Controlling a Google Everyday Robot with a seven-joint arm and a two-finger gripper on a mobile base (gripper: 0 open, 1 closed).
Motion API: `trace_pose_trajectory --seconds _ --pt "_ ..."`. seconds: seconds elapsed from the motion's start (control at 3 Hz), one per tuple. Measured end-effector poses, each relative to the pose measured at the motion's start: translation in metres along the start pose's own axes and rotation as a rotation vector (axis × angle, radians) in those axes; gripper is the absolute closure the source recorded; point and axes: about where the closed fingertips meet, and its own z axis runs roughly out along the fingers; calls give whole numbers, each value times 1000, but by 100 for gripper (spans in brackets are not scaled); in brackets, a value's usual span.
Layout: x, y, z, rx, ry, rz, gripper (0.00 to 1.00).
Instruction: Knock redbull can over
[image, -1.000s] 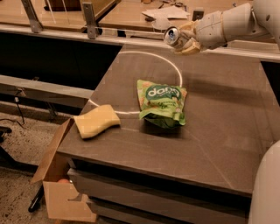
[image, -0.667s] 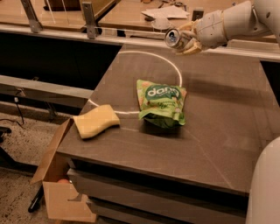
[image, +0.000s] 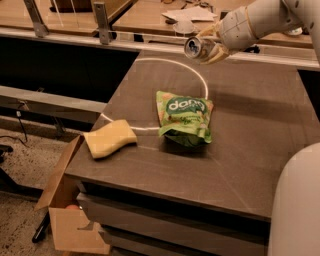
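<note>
The gripper (image: 209, 48) is clamped around the can (image: 195, 47), holding it tipped sideways in the air (shiny top facing us). Below it, the table (image: 260, 130) has no can lying on it yet, so I'd say that step remains.

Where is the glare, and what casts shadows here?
Camera view: dim, warm light; the redbull can glints at its top, held tilted by the gripper over the far edge of the table; the green snack bag casts a soft shadow on its near side.
</note>
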Motion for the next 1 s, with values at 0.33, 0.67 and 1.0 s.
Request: trace_pose_trajectory --seconds 0.33,0.67,1.0 --pt "-4 7 -16 -128 128 -137 100" --pt "-1 19 -17 -192 214 -236 100" --pt "17 40 3 -299 299 -270 100"
